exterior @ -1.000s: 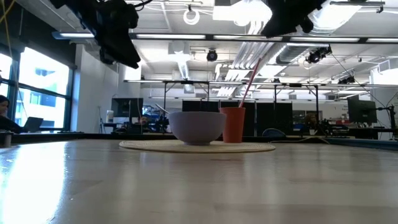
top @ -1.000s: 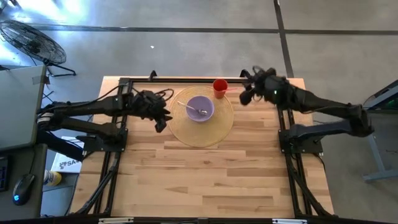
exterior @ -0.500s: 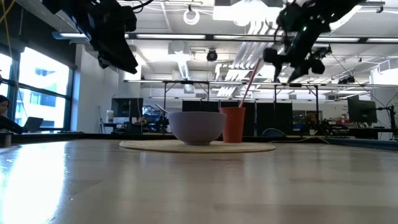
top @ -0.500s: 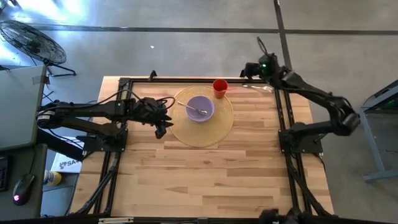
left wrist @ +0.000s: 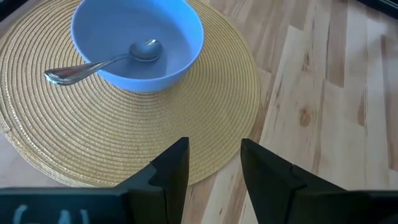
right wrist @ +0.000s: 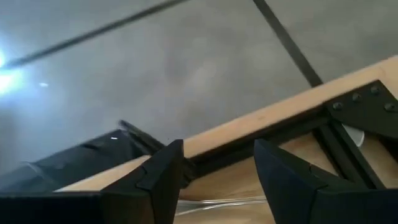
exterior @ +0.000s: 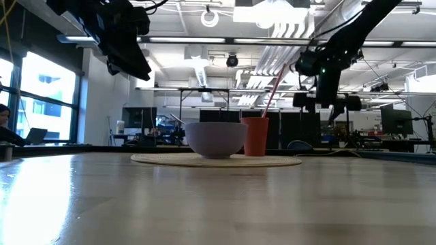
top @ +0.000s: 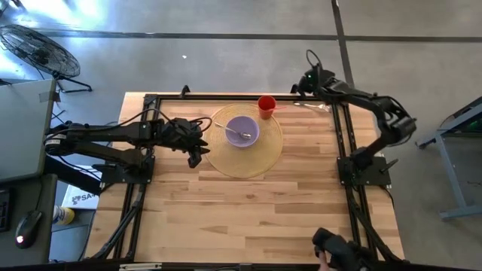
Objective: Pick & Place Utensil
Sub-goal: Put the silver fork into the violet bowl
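A purple bowl [top: 242,132] stands on a round woven placemat [top: 265,154]. A metal spoon [left wrist: 99,62] lies in the bowl, its handle leaning over the rim. A red cup [top: 266,105] with a pink straw [exterior: 271,85] stands at the mat's far edge. My left gripper [top: 194,150] hovers open above the mat's left edge [left wrist: 214,165]. My right gripper [top: 305,81] is open at the table's far edge, right of the cup, facing the floor beyond [right wrist: 217,168]. A pale clear utensil [top: 312,106] lies on the table near it.
Black frame rails [top: 346,128] run along the table's left, right and far sides. Bare wood [top: 248,218] fills the near half of the table. A fan [top: 41,49] stands on the floor beyond the far left corner. A dark shape [top: 335,248] shows at the near edge.
My right gripper has swung from beside the cup toward the table's far edge, and its arm has folded back toward the right. The bowl, spoon and cup have stayed put.
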Controlling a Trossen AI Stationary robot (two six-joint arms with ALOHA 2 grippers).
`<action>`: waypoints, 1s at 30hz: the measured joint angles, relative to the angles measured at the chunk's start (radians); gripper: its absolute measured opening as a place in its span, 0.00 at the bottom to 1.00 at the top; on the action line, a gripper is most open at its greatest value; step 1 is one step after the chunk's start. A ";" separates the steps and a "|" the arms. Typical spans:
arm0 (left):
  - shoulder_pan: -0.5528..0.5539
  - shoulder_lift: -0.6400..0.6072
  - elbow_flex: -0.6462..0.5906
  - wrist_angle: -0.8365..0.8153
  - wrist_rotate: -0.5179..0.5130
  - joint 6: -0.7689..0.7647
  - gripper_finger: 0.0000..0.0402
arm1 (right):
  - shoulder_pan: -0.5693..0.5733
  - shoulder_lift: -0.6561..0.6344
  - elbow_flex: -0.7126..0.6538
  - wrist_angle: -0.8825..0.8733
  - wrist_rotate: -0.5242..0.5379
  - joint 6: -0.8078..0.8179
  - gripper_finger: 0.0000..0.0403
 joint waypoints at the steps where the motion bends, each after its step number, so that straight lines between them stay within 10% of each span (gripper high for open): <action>1: 0.000 0.000 0.000 0.000 0.000 0.000 0.36 | 0.000 0.021 0.000 0.000 0.009 0.002 0.47; 30: 0.000 0.000 0.001 0.003 0.000 -0.008 0.36 | -0.072 0.179 0.000 -0.063 -0.094 -0.366 0.39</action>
